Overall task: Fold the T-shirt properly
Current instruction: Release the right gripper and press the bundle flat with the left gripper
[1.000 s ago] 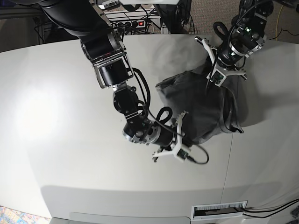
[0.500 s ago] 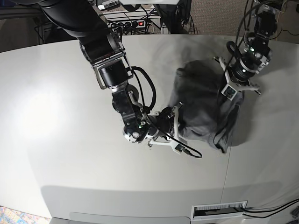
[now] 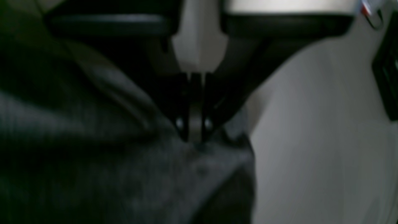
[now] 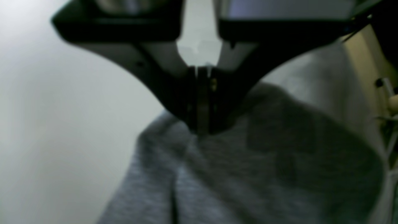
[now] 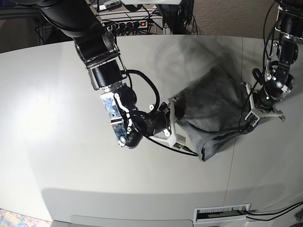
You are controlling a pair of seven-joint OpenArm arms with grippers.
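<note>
The grey T-shirt (image 5: 213,106) lies bunched right of the table's middle, pulled taut between both grippers. My right gripper (image 5: 181,120), on the base view's left, is shut on the shirt's left edge. In the right wrist view the closed jaws (image 4: 200,129) pinch a fold of the T-shirt (image 4: 248,174). My left gripper (image 5: 245,124), on the base view's right, is shut on the shirt's right edge. The left wrist view shows its tips (image 3: 195,137) clamped on the dark T-shirt fabric (image 3: 124,174). A loose corner hangs toward the front.
The white table (image 5: 57,118) has a seam (image 5: 232,165) running front to back under the shirt's right part. A power strip and cables (image 5: 132,21) lie beyond the far edge. A slotted vent (image 5: 222,213) sits at the front edge.
The left arm moved to the right in the base view, dragging the shirt along and stretching it. The right gripper closed on the shirt's left edge.
</note>
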